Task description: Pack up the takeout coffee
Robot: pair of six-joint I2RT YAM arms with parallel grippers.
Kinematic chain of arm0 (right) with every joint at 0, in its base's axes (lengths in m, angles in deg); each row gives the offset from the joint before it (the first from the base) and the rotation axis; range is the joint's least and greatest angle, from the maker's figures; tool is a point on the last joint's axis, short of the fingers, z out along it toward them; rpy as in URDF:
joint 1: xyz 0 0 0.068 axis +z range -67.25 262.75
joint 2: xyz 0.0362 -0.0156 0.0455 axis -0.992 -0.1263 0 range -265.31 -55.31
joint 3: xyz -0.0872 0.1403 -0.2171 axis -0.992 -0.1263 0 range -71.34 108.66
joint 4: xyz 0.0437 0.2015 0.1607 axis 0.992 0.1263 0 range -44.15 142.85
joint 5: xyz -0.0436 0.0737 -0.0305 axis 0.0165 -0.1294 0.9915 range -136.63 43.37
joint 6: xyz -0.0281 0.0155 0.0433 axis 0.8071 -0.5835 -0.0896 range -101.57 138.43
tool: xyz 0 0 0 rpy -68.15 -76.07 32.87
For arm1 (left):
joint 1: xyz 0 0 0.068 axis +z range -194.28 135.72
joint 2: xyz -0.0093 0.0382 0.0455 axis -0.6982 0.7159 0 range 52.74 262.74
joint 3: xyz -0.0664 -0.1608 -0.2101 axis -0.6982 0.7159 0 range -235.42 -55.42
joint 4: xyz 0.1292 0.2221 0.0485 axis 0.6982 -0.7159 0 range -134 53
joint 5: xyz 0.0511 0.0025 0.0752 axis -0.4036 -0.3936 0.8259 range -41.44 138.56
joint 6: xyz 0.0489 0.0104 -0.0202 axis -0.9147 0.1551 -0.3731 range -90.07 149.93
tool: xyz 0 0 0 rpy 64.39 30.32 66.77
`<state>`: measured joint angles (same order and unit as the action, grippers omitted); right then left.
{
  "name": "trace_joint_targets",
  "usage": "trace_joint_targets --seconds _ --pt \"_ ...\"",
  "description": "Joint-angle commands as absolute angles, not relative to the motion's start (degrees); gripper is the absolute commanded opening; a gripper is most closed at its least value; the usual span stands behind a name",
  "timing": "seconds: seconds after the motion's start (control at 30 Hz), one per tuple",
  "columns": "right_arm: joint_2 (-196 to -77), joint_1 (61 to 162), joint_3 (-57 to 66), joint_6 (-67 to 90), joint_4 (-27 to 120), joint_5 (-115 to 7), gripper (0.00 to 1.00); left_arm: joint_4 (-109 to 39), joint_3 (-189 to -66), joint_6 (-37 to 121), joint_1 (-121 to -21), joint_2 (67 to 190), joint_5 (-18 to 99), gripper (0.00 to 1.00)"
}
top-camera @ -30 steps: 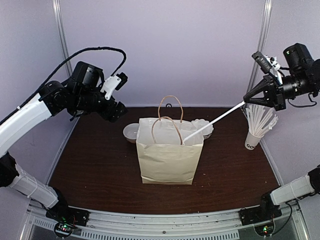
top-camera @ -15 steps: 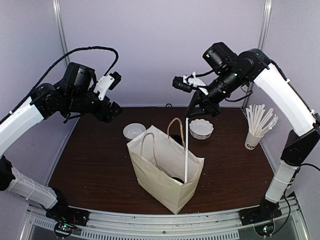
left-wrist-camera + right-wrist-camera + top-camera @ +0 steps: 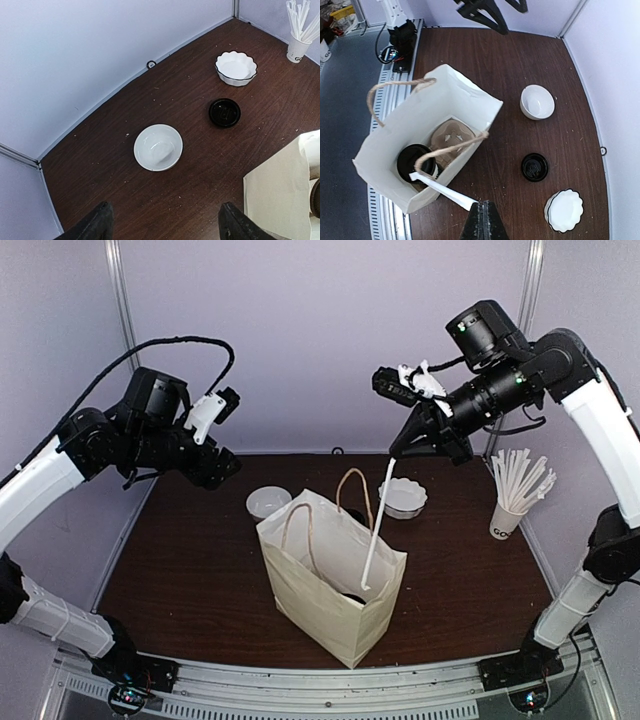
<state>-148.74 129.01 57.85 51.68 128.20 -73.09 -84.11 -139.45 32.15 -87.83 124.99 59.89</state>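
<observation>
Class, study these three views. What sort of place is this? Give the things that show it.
Probably a robot test cell staged as a takeout packing counter: plain walls boxing in a brown table, a left arm and right arm over it, a paper bag.

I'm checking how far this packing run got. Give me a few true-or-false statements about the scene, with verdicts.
The right hand is shut on a white stick that reaches into the paper bag. True.
The left hand holds a bowl. False: it is open and empty.
A lidded cup sits inside the bag. True.
The loose black lid lies in the scalloped bowl. False: it lies on the bare table, apart from the scalloped bowl.
</observation>
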Motion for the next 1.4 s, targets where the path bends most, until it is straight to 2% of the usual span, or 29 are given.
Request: trace_joint_targets --seconds 0.0,0.3,0.47,0.57,0.63,0.67,0.73,0.83,0.93,1.03,1.17,1.3,1.37 --pt "-146.54 133.87 57.98 53.43 128.84 -76.54 0.0 -83.67 -141.06 32.47 -87.43 126.18 59.63 0.76" --pt "-148.85 144.73 57.15 56.29 126.86 -64.9 0.0 -83.85 -141.56 33.53 -87.49 126.28 58.97 0.76" --pt "-155.21 146.41 60.97 52.78 119.89 -48.95 0.0 -83.8 -141.73 33.53 -87.43 126.31 59.0 0.76" --pt "-157.85 146.45 63.71 53.19 117.77 -48.4 0.0 -83.82 -141.6 33.23 -87.48 126.6 59.21 0.76" --pt "-158.9 146.46 65.88 53.17 117.6 -50.12 0.44 -83.84 -141.56 32.88 -87.43 126.72 59.45 0.76" --pt "-158.92 146.42 66.75 53.01 117.55 -50.83 0.6 -83.92 -141.56 32.77 -87.43 126.74 59.53 0.76" --pt "-158.29 146.18 67.55 52.99 118.12 -52.75 0.74 -84.07 -141.49 32.66 -87.43 126.67 59.63 0.76" --pt "-155.59 144.23 67.01 52.94 118.9 -55.75 0.8 -84.02 -141.38 32.36 -87.43 126.51 59.68 0.76" --pt "-151.58 140.53 65.28 53.37 119.2 -57.5 0.81 -83.81 -141.45 31.82 -87.37 126.43 60.37 0.76" --pt "-146.76 133.08 61.6 52.8 117.49 -58.34 0.85 -83.61 -141.82 31.53 -87.43 126.36 61.88 0.77" --pt "-138.85 118.1 48.96 48.25 108.21 -58.59 0.99 -81.81 -141.33 31.47 -87.31 125.16 66.68 0.83" --pt "-133.03 102.48 32.12 38.94 95.01 -57.05 1.0 -76.77 -138.09 31.06 -86.09 123.13 72.74 0.96" --pt "-131.19 98.27 25.14 35.37 89.76 -55.24 0.99 -75.54 -137.33 31.83 -84.92 122.6 75.24 0.97"
